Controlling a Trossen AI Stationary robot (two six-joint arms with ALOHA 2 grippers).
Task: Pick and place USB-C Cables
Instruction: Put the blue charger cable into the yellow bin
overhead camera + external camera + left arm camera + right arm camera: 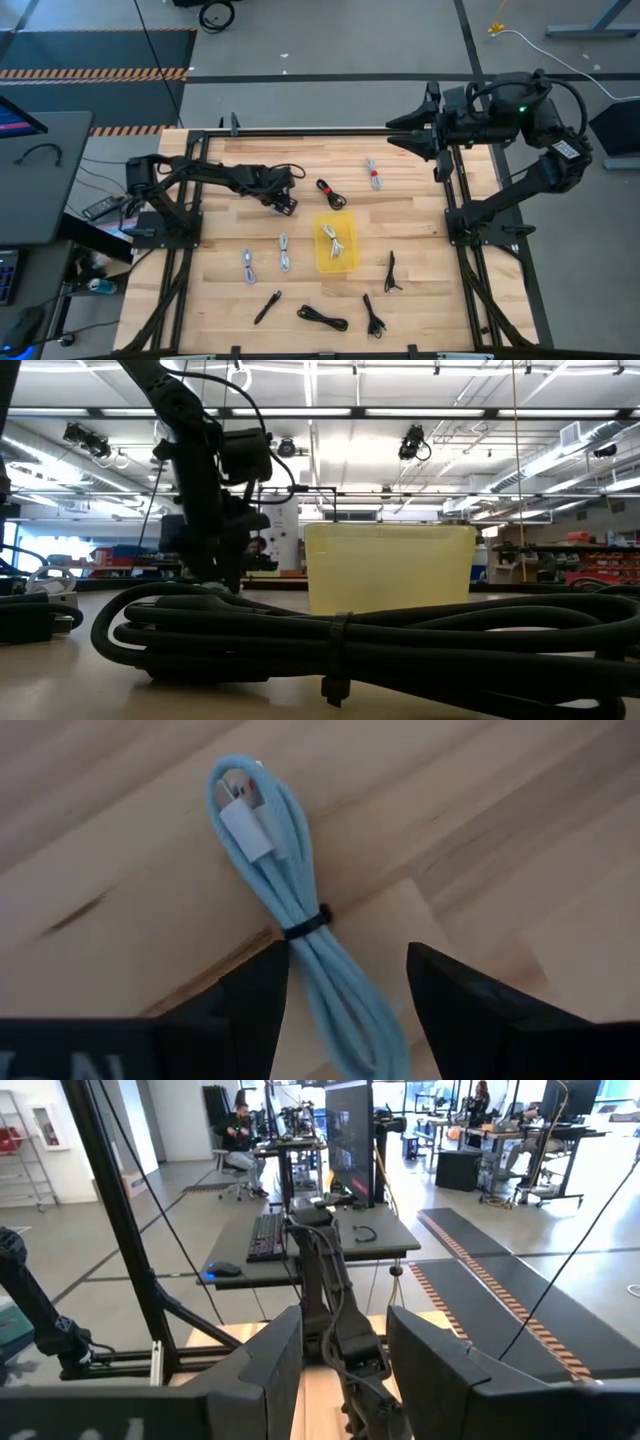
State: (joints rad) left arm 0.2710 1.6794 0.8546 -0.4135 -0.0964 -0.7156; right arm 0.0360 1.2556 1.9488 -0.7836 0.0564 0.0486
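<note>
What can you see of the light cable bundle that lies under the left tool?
The light cable bundle is a pale, smooth-jacketed cord folded into a long narrow loop and cinched at the middle by a thin black tie. A white plug lies at one end. It rests flat on the wooden table, between the open fingers of the left tool, which do not touch it.

Pale blue cable (black tie), yellow bin, light wooden table.

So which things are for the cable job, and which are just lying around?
For the job:
light cable
black cable
yellow bin
left gripper, open over the light cable

Just lying about:
keyboard
mouse
monitor
</note>
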